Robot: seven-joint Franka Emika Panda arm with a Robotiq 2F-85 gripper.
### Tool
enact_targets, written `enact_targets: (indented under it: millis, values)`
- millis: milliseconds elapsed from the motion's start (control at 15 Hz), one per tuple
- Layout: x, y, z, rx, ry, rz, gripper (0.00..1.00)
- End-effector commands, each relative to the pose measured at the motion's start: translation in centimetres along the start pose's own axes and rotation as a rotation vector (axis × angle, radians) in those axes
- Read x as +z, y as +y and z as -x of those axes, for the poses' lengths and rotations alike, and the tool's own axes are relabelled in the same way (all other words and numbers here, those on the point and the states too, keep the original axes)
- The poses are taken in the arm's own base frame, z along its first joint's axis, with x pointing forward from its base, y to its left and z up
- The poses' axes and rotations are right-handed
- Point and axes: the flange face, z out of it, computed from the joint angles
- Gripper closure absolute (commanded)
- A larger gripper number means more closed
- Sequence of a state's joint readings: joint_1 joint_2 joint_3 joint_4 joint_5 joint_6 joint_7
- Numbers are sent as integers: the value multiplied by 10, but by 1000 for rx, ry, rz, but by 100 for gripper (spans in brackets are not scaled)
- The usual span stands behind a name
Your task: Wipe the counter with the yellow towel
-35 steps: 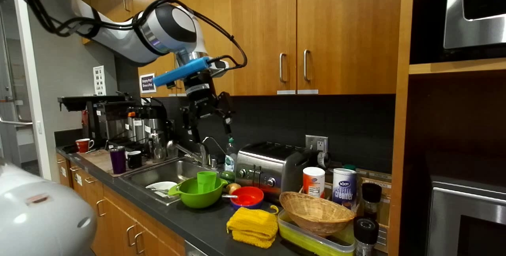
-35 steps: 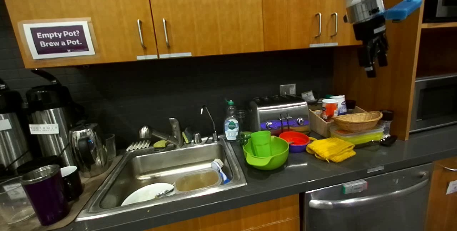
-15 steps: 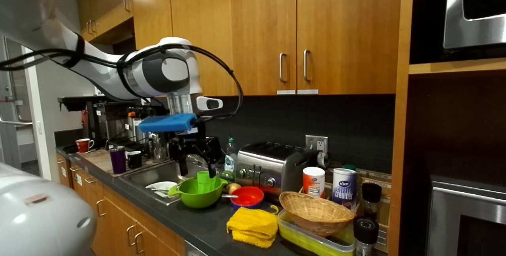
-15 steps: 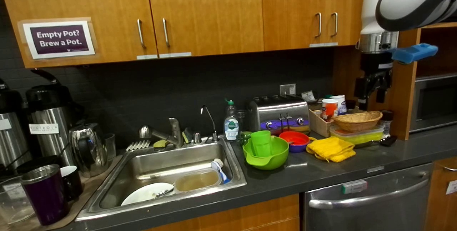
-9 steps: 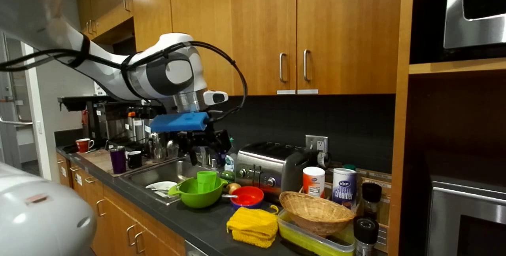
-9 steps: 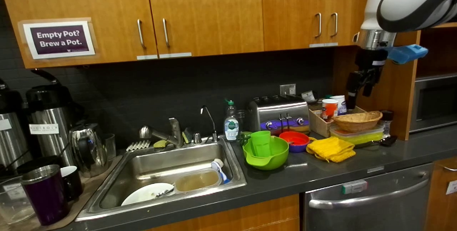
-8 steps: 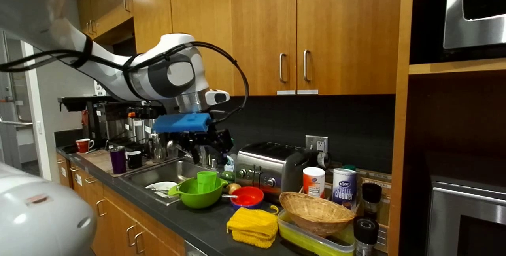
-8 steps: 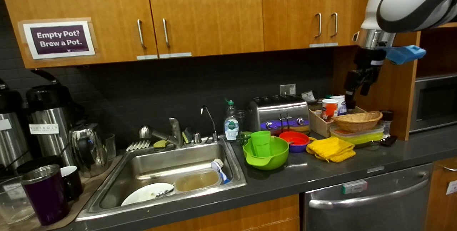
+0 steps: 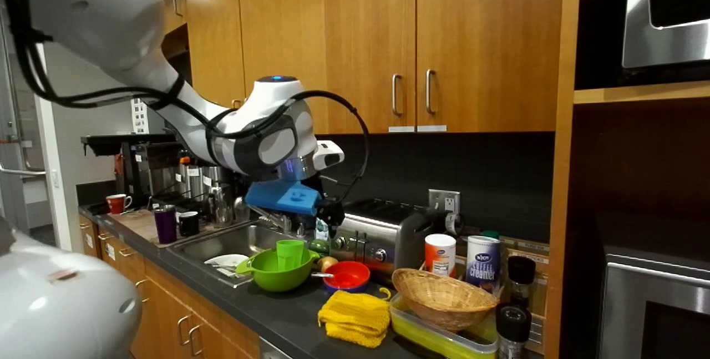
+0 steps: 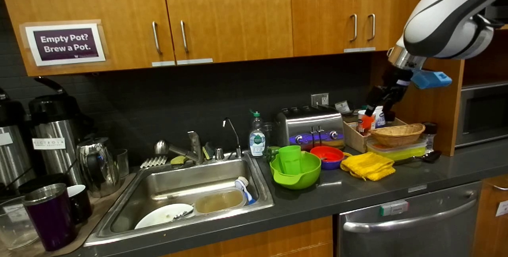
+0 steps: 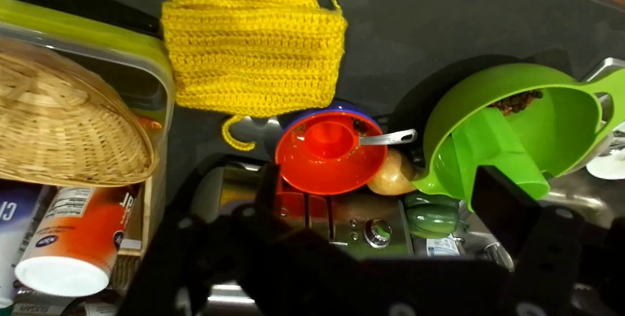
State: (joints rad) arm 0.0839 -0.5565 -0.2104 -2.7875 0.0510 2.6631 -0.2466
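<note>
The yellow towel lies folded on the dark counter, with a small loop at one edge. It shows in both exterior views [image 9: 355, 317] [image 10: 368, 165] and in the wrist view [image 11: 254, 47]. The counter [image 9: 283, 314] shows beside the towel, also in an exterior view [image 10: 313, 199] and the wrist view [image 11: 420, 8]. My gripper [image 11: 382, 177] is open and empty, its black fingers wide apart. In both exterior views the gripper [image 9: 331, 220] [image 10: 379, 111] is tilted and hangs high above the counter's front part, in front of the toaster, apart from the towel.
A toaster [image 9: 366, 237] stands at the back. A green bowl [image 9: 280, 278] with a green cup and a red bowl [image 9: 346, 276] stand beside the towel. A wicker basket [image 9: 444, 301] on a clear container [image 9: 444, 342] is on the towel's other side. A sink [image 10: 262, 181] lies beyond the green bowl.
My arm has come down from high up and tilted more, moving toward the toaster and canisters at the back. The gripper stays open. The towel has not moved.
</note>
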Motion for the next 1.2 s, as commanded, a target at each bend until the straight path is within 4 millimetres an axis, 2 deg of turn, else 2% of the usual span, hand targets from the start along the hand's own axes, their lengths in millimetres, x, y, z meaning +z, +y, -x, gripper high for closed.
enact_targets:
  millis: [0,200,667,867,933,1133]
  values:
    - [38,4,2,2,0,-42,0]
    - [65,7,9,17,-16,-64,0]
    - [108,19,35,61,-94,-103,0]
    - [117,28,44,64,-131,-85,0]
    - [112,24,40,71,-121,-98,0]
    - [114,25,41,73,-128,-95,0]
